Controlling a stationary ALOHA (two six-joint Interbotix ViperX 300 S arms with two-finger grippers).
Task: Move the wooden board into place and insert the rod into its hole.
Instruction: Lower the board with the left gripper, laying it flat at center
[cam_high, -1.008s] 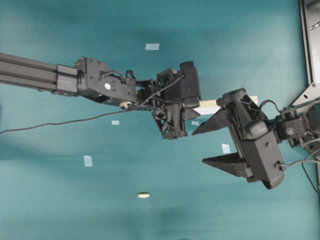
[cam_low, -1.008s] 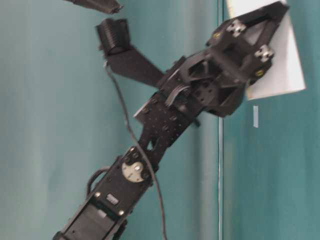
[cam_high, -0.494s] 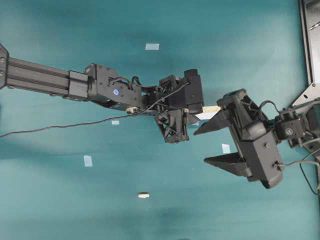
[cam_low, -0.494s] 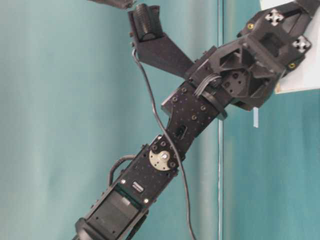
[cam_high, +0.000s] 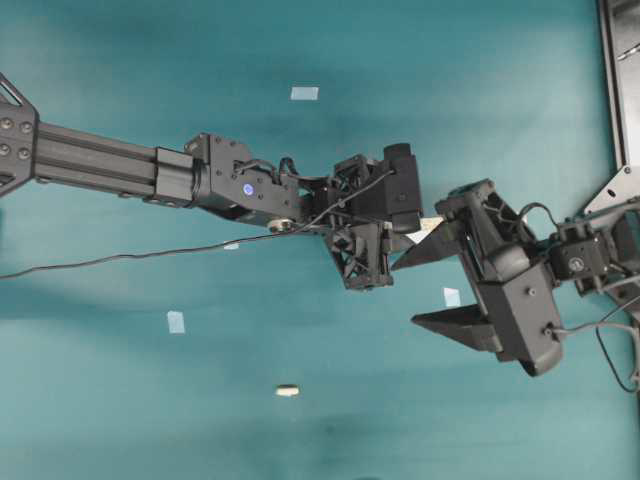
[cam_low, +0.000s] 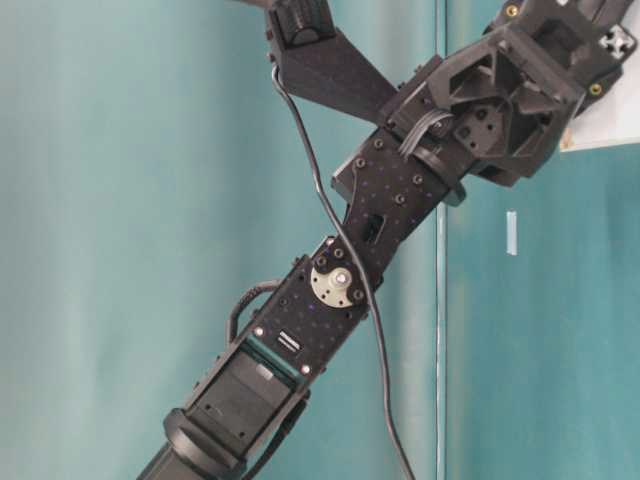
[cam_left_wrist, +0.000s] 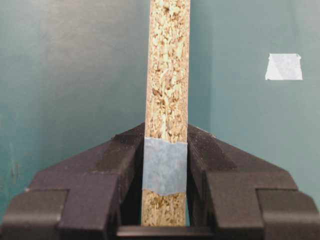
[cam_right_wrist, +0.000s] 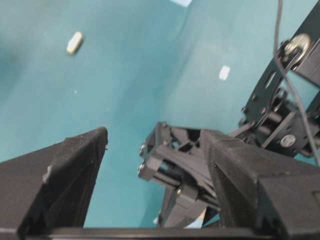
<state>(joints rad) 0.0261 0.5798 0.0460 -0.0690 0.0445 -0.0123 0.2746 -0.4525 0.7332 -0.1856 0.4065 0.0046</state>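
Your left gripper (cam_left_wrist: 165, 200) is clamped tight on the wooden board (cam_left_wrist: 167, 75), which it carries edge-up: in the left wrist view you see the rough, speckled chipboard edge running straight up from between the black fingers (cam_left_wrist: 100, 170), with a band of light-blue tape wrapped across it right where the pads pinch. The hole cannot be made out in any view. From overhead, the left arm reaches in nearly level from the left edge, its long ribbed forearm and boxy wrist stretched out past the middle of the teal mat (cam_high: 120, 400), and only a small pale sliver of the board (cam_high: 428, 224) shows beyond the gripper. Your right gripper (cam_high: 425, 290) sits just beside that sliver, its two flat, wedge-shaped black fingers spread wide with nothing between them; its upper finger tip is close to the board's end, though you cannot tell whether they touch. The right arm comes in from the right edge, angled down and leftward. The rod (cam_high: 287, 390), a short cream cylinder, lies flat on the mat well below both grippers with open mat all around it; the right wrist view shows it too (cam_right_wrist: 74, 42). Small pale-blue tape squares (cam_high: 176, 322) are scattered flat on the mat, one near the top (cam_high: 304, 93) and one just under the right gripper (cam_high: 452, 297). A black metal frame (cam_high: 620, 90) borders the right side.
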